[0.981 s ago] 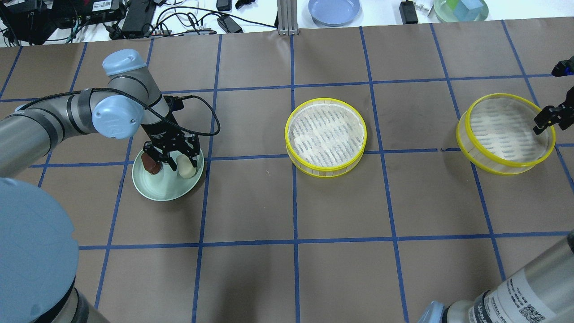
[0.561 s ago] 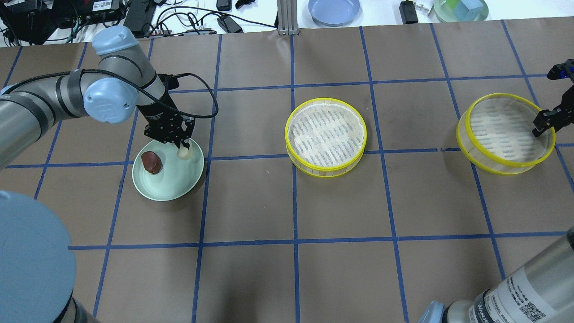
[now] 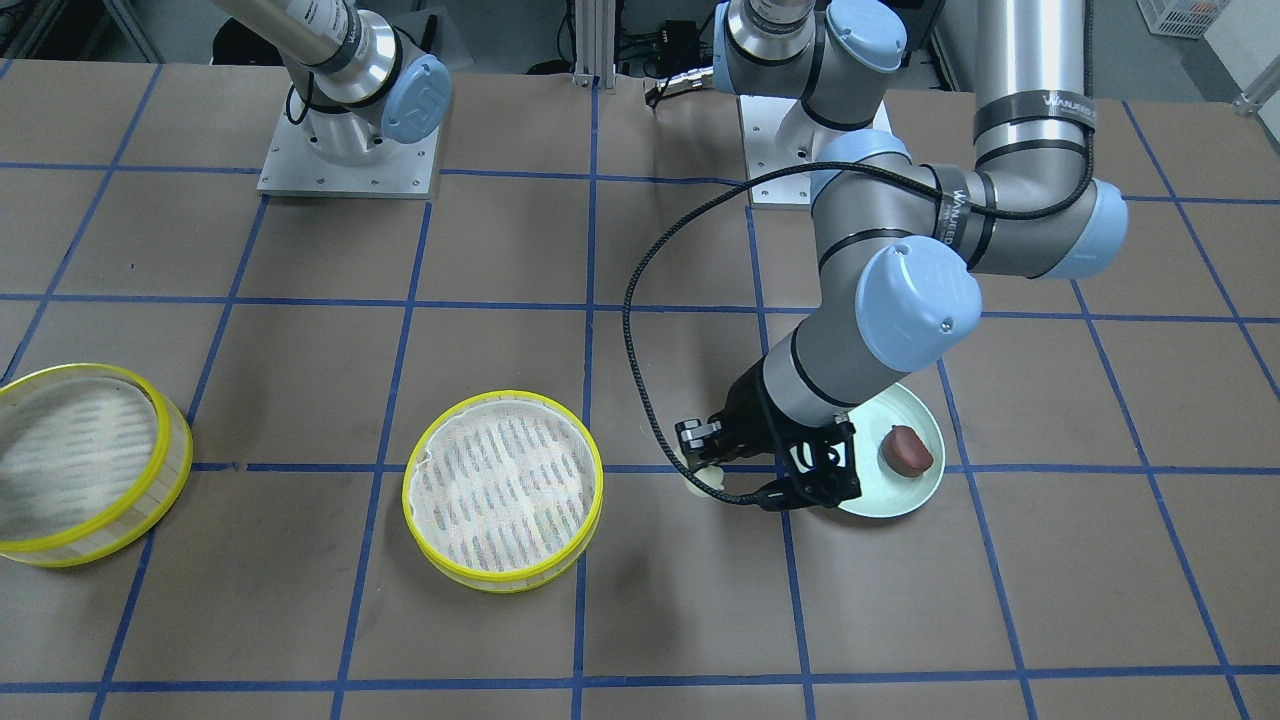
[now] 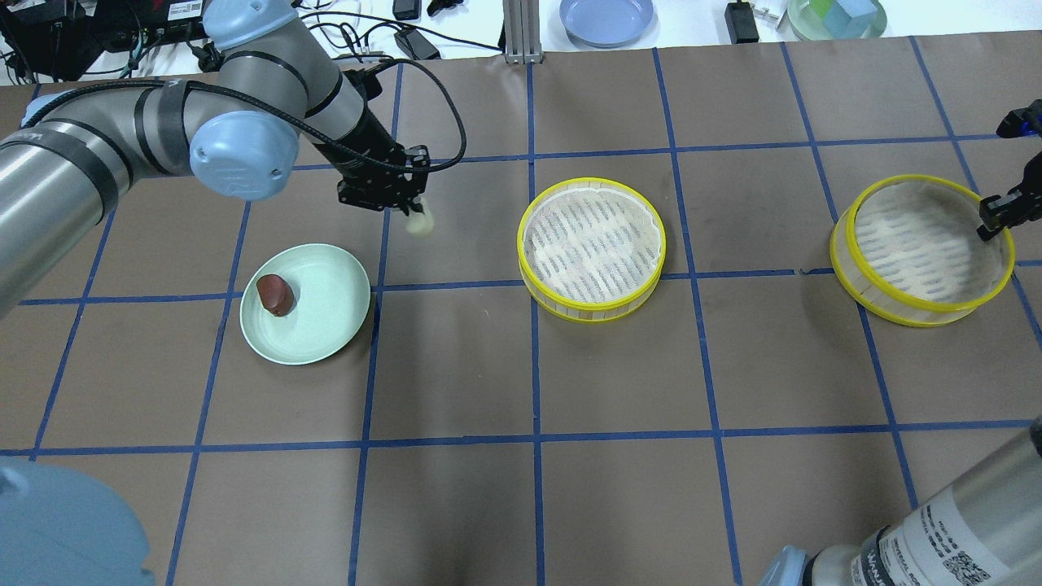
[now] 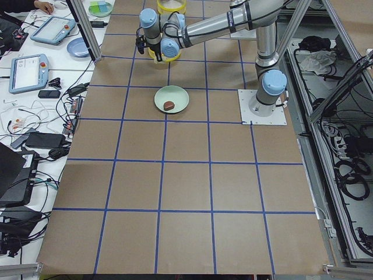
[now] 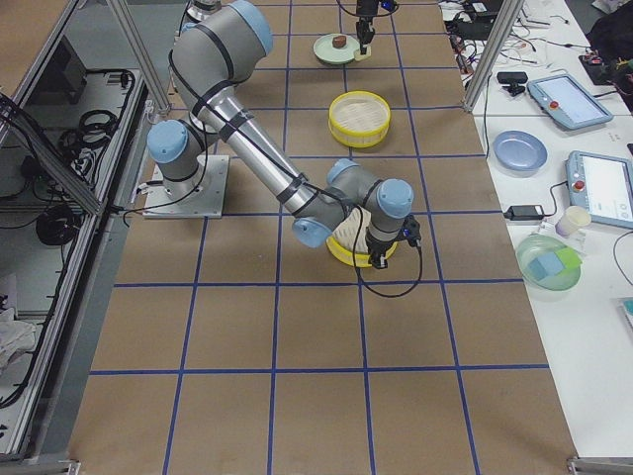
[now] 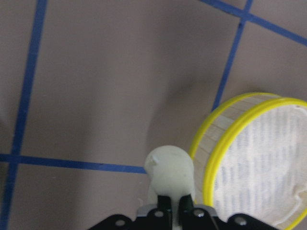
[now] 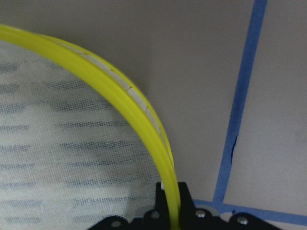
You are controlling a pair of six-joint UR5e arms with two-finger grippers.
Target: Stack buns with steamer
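Observation:
My left gripper [image 4: 413,212] is shut on the cream-white bun [image 4: 420,223] and holds it above the table, between the pale green plate [image 4: 326,325] and the middle steamer [image 4: 592,248]. The bun also shows in the left wrist view [image 7: 169,168] and in the front view [image 3: 699,479]. The dark reddish-brown bun [image 4: 275,295] lies on the plate. My right gripper [image 4: 995,216] is shut on the yellow rim [image 8: 163,158] of the second steamer [image 4: 916,244] at the far right.
Both steamers are round, yellow-rimmed and empty, with white mesh floors. The second steamer looks blurred in the front view [image 3: 80,465]. A blue plate [image 4: 606,18] and cables lie beyond the table's far edge. The left arm's cable [image 3: 640,330] loops above the table.
My left gripper has lifted the cream-white bun off the plate and carried it away and to the right, toward the middle steamer. The right gripper and its steamer have shifted slightly.

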